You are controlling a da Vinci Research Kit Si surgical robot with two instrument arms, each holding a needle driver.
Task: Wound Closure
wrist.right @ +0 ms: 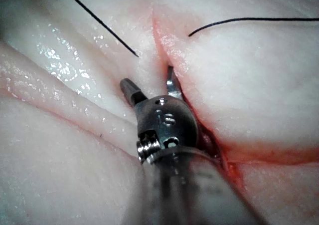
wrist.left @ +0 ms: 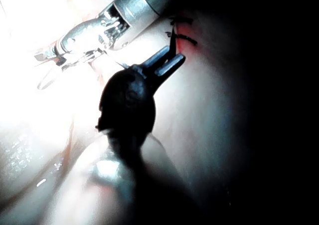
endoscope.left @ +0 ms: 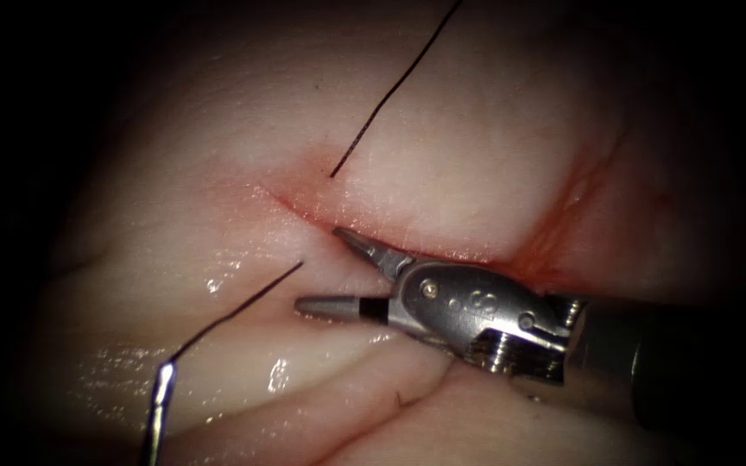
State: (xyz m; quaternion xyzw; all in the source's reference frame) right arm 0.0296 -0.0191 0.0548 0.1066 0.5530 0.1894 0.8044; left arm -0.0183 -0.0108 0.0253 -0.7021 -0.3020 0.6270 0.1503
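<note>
At the right tool's tips: the right tool is holding nothing, with its 2 jaws spread wide. 1 jaw is dipping into the cut and the other is resting on the tissue on the cut's left side.
Likely reason for the spread: the jaws seem to be straddling the near lip of the cut, probably to part it or to feel for the stitch line, since no needle or thread is lying between them.
Ahead of the jaws: 1 strand of thread is ending at the tissue just beyond the jaw in the cut, on the right side. A 2nd strand is surfacing just beyond the other jaw, on the left side.
Needle: a thin shiny piece that looks like the needle is trailing from that 2nd strand. It is lying well out from the right tool, outside the tissue.
Right arm pose: its shaft is lying low along the cut, with the wrist bent toward the wound.
Left tool: the left tool is pointing at dark stitches close beside the right tool's wrist. I cannot tell whether it is gripping anything.
Red fluid: it is staining the cut beside the right tool's wrist.
</note>
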